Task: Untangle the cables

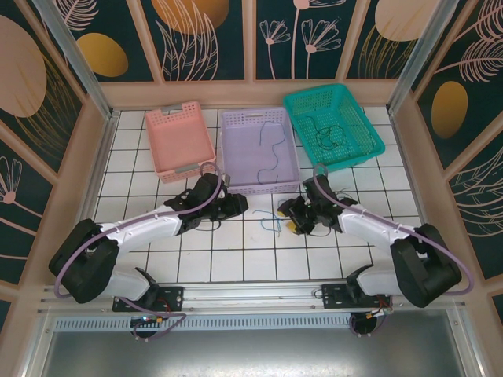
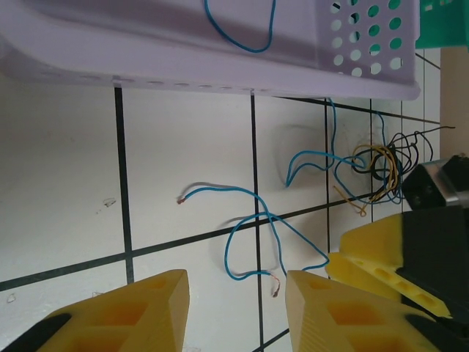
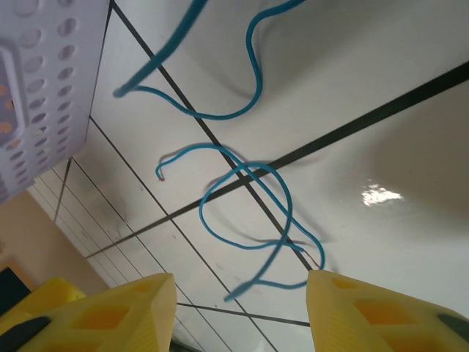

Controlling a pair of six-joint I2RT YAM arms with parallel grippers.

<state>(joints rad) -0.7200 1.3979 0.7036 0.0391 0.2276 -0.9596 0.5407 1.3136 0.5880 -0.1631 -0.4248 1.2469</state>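
Currently, you are looking at these items on the tiled table [image 1: 236, 259].

- Cables: one loose blue cable [image 1: 271, 224] is lying in loops low in the middle of the overhead view, between the two grippers. From above it is reading as little more than a thin squiggle.
- Clump [image 2: 374, 165]: yellow, black and blue strands are knotting together at the right edge of the left wrist view. Its far side is disappearing behind the right gripper's dark body, and the individual strands are too fine to separate.
- Lilac basket [image 1: 259, 149]: it is holding another blue strand, which the left wrist view is cutting off at its upper edge.
- Green basket [image 1: 334, 126]: it is holding a dark tangle.
- Pink basket [image 1: 179, 140]: it is sitting at the upper left.
- Left gripper [image 2: 234, 308]: the arm is reaching in low from the lower left toward the centre. Its yellow fingers are partly open and grasping nothing, and the blue cable's end is lying on the tile between them.
- Right gripper [image 3: 238, 315]: the arm is stretching in from the lower right, mirroring the other. Its jaws are likewise parted and empty, hanging over the blue loops, whose upper ends are running out of its frame.
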